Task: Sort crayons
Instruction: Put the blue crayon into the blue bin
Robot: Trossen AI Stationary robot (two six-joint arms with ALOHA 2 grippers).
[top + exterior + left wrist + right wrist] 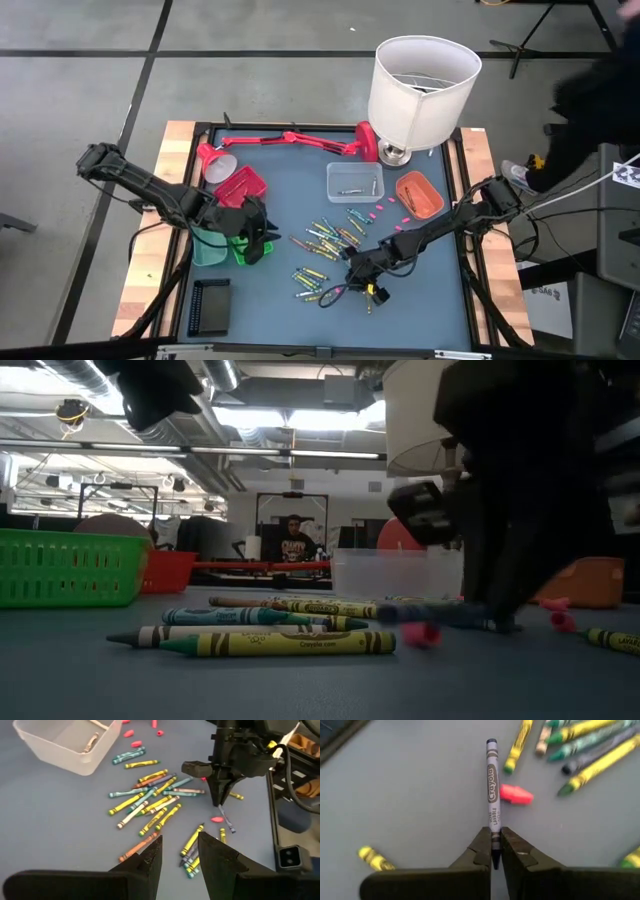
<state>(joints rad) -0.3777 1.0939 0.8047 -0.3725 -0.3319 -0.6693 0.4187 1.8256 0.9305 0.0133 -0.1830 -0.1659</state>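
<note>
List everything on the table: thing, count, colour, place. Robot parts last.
crayons: dozens, mostly yellow, green and blue, scattered mid-table
grey crayon: one, lying flat, its end pinched in the right pincer
pink bits: several, near the orange tray
clear tray: one, behind the crayons, two crayons inside
orange tray: one, right of the clear tray
red tray: one, left side
green trays: two, under the left pincer
black tray: one, front left
lamp: white shade, back right
red lamp: one, lying along the back edge
left pincer: open, above the green trays
right pincer: shut on the grey crayon
</note>
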